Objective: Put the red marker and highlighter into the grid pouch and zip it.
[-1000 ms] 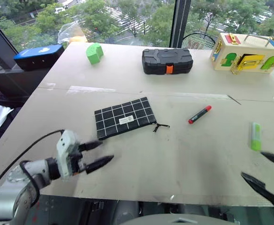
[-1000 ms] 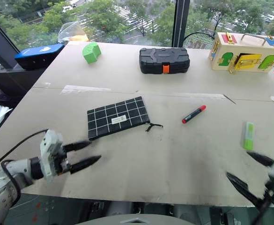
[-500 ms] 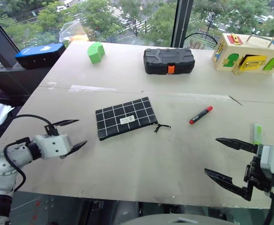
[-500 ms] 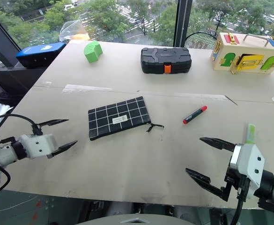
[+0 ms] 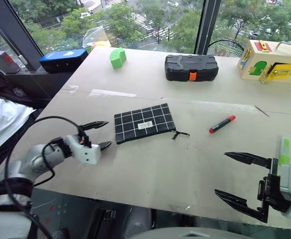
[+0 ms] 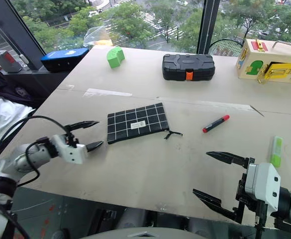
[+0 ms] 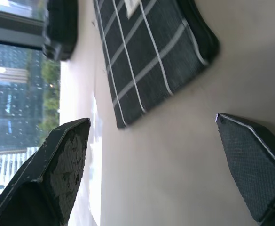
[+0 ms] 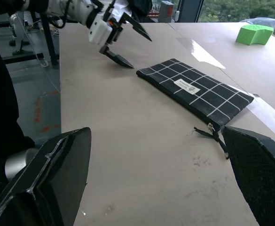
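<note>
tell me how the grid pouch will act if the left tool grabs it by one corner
The pouch lies flat and thin on the table and looks like soft fabric, so it would probably droop rather than stay rigid. It looks empty, so likely light. Its cord trails loose and would probably dangle.

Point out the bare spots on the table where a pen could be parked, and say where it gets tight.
Widest bare patch: the near strip between the grid pouch and the table's front edge, flanked by the open left claw and open right claw. Also free: the band between the pouch and the black hard case. Tighter on the right, around the red marker and highlighter.
</note>
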Robot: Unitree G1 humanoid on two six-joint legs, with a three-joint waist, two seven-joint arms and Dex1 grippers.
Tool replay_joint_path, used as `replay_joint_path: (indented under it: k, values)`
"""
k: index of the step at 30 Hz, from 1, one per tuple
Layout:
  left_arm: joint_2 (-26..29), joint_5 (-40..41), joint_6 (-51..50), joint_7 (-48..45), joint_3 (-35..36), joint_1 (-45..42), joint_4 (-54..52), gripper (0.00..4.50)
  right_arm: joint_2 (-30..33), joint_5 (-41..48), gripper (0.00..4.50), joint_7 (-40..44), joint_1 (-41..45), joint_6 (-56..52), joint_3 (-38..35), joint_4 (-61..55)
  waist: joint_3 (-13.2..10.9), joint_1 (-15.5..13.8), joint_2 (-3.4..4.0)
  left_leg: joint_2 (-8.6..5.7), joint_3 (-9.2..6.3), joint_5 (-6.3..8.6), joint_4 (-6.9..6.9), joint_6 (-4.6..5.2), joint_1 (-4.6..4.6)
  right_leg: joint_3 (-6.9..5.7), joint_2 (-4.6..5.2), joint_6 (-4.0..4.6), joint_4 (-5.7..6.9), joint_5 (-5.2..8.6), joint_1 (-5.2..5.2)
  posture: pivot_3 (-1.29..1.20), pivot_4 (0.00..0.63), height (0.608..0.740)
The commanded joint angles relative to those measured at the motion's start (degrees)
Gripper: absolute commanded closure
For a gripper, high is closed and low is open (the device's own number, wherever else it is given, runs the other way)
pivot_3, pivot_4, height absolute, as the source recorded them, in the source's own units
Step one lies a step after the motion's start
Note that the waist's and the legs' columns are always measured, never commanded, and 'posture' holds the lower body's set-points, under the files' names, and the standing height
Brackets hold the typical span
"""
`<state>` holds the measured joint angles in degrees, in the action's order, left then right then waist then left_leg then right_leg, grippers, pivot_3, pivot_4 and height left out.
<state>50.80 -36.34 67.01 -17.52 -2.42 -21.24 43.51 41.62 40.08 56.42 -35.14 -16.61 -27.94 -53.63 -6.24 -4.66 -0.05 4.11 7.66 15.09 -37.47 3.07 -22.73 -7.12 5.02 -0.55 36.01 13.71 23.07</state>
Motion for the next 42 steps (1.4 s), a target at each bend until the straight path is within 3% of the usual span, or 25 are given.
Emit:
replay_joint_path:
  k: [1, 10, 18, 22, 25, 26, 27, 28, 30, 31, 32, 35, 42]
  values:
    - [-2.0, -0.8, -1.2, 0.6, -4.7, -2.1, 2.2, 0.13, 0.0, 0.4, 0.00, -0.1, 0.3, 1.3, -1.2, -0.6, 0.0, 0.3, -0.08, 0.00, 0.02, -0.03, -0.01, 0.05, 0.00, -0.01, -0.02, -0.01, -0.01, 0.00, -0.01, 0.00, 0.150, 0.740]
    - [-4.5, 0.5, -1.2, 2.1, -9.5, -5.9, 3.0, 0.13, -0.8, -0.4, 0.00, -2.3, -0.1, 1.6, -0.2, -1.3, 0.0, 0.1, -0.02, -0.11, -0.04, -0.02, -0.03, 0.13, -0.01, -0.13, -0.07, -0.13, -0.01, 0.07, -0.09, 0.00, 0.150, 0.740]
    - [-5.0, 12.7, -3.5, -3.0, -9.2, 0.9, -5.8, 0.13, -1.1, -0.9, 0.00, -4.2, -0.7, 1.4, -0.4, -2.3, 0.0, 1.2, -0.42, -0.22, -0.04, -0.01, -0.08, 0.43, -0.07, 0.01, 0.29, -0.20, -0.04, 0.05, -0.12, 0.00, 0.150, 0.740]
    - [-7.5, 18.1, -11.4, -7.0, -9.6, 4.7, -12.7, 0.13, -1.5, -2.2, 0.00, -5.2, -0.6, 1.5, 1.3, -2.6, 0.0, 1.9, -0.40, -0.22, -0.03, 0.02, -0.02, 0.44, -0.06, 0.00, 0.03, -0.41, -0.04, -0.04, -0.13, 0.00, 0.150, 0.740]
    - [-10.0, 21.0, -24.4, -10.5, -8.9, 7.3, -20.7, 0.13, -1.8, -2.4, 0.00, -6.0, -0.7, 1.5, 0.9, -2.8, 0.0, 2.1, -0.38, -0.24, -0.04, 0.02, -0.03, 0.44, -0.06, 0.00, 0.03, -0.58, -0.03, 0.06, -0.17, 0.00, 0.150, 0.740]
    - [-10.3, 21.7, -27.6, -11.8, -8.9, 8.2, -23.3, 0.63, -1.9, -2.6, 0.00, -6.1, -0.8, 1.6, 0.9, -2.8, 0.0, 2.2, -0.39, -0.25, -0.04, 0.02, -0.04, 0.45, -0.05, 0.00, 0.04, -0.59, -0.03, 0.07, -0.18, 0.00, 0.150, 0.740]
    - [-10.5, 21.7, -29.8, -12.4, -8.6, 9.1, -25.4, 0.83, -1.9, -2.8, 0.00, -6.3, -0.9, 1.6, 0.9, -2.8, 0.0, 2.4, -0.40, -0.26, -0.04, 0.02, -0.05, 0.45, -0.03, 0.01, 0.04, -0.60, -0.03, 0.07, -0.19, 0.00, 0.150, 0.740]
    - [-10.6, 22.0, -31.5, -12.9, -8.4, 9.7, -27.1, 1.50, -2.0, -3.1, 0.00, -6.6, -0.8, 1.6, 1.1, -2.9, 0.0, 2.4, -0.43, -0.26, -0.04, 0.02, -0.06, 0.45, -0.02, 0.01, 0.03, -0.60, -0.03, 0.08, -0.19, 0.00, 0.150, 0.740]
    - [-10.6, 22.0, -34.3, -13.5, -7.9, 10.6, -29.4, 2.31, -2.1, -3.6, 0.00, -7.5, -0.5, 1.2, 1.5, -3.1, -0.1, 2.5, -0.43, -0.24, -0.04, 0.02, -0.07, 0.45, 0.02, 0.03, 0.02, -0.51, -0.03, 0.12, -0.19, 0.00, 0.150, 0.740]
    - [-10.6, 22.2, -35.4, -13.7, -7.6, 10.8, -30.1, 2.54, -2.2, -3.7, 0.00, -8.0, -0.3, 1.0, 1.9, -3.3, 0.0, 2.5, -0.43, -0.24, -0.04, 0.02, -0.07, 0.45, 0.02, 0.04, 0.02, -0.49, -0.02, 0.14, -0.19, 0.00, 0.150, 0.740]
    - [-10.6, 22.4, -35.9, -14.0, -7.5, 10.9, -30.6, 3.17, -2.3, -3.8, 0.00, -8.7, -0.1, 0.6, 2.3, -3.4, 0.0, 2.5, -0.42, -0.23, -0.05, 0.02, -0.07, 0.44, 0.03, 0.07, 0.02, -0.47, -0.02, 0.14, -0.20, 0.00, 0.150, 0.740]
    - [-10.6, 23.3, -36.4, -14.9, -6.8, 10.5, -31.0, 4.44, -2.5, -4.7, 0.00, -11.7, 1.4, -1.1, 4.4, -3.5, 0.0, 2.5, -0.38, -0.24, -0.04, 0.02, -0.07, 0.44, 0.04, 0.08, 0.01, -0.48, -0.02, 0.13, -0.20, 0.00, 0.150, 0.740]
    - [-12.8, 33.8, -41.1, -18.9, -2.6, 6.0, -33.6, 4.44, -5.8, -8.2, 0.00, -29.7, 15.3, -13.7, 14.6, -2.9, -0.3, 2.7, -0.62, -0.24, -0.04, 0.02, -0.06, 0.44, 0.00, 0.02, 0.00, -0.37, -0.02, 0.12, -0.16, 0.00, 0.150, 0.740]
